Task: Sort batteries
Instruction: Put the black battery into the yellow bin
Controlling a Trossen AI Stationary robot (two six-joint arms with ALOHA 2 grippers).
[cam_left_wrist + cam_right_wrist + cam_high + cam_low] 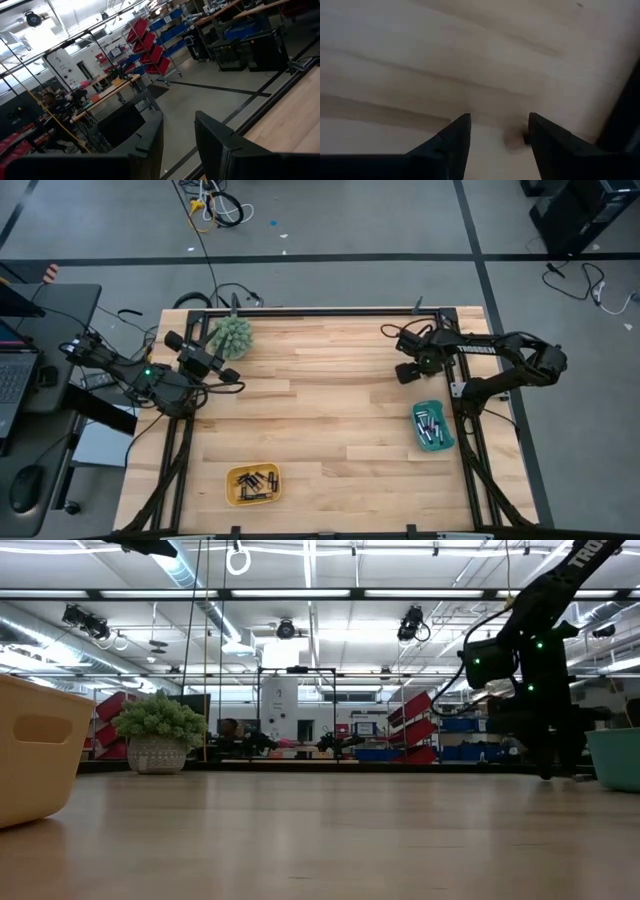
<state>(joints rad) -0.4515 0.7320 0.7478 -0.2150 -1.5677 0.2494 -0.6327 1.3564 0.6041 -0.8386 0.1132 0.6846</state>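
High view: pale plank surface (330,395); dark cylindrical batteries (252,481) in yellow tray (254,499) lower left, silvery ones in teal tray (447,432) at right. Left hand (234,374) beside spiky green ball (233,335). Left wrist view: fingers spread, empty. Right wrist view: right hand (499,131) spread over bare wood

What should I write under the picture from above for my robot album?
Both grippers, left and right, open and empty; dark batteries in the yellow tray, silvery ones in the teal tray.

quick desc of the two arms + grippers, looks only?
Both arms are dark, near-black jointed links with cables running along them. The left arm shows a small green light, and the right arm has green lights too. Left gripper and right gripper each have two dark, flat, wedge-shaped fingers.
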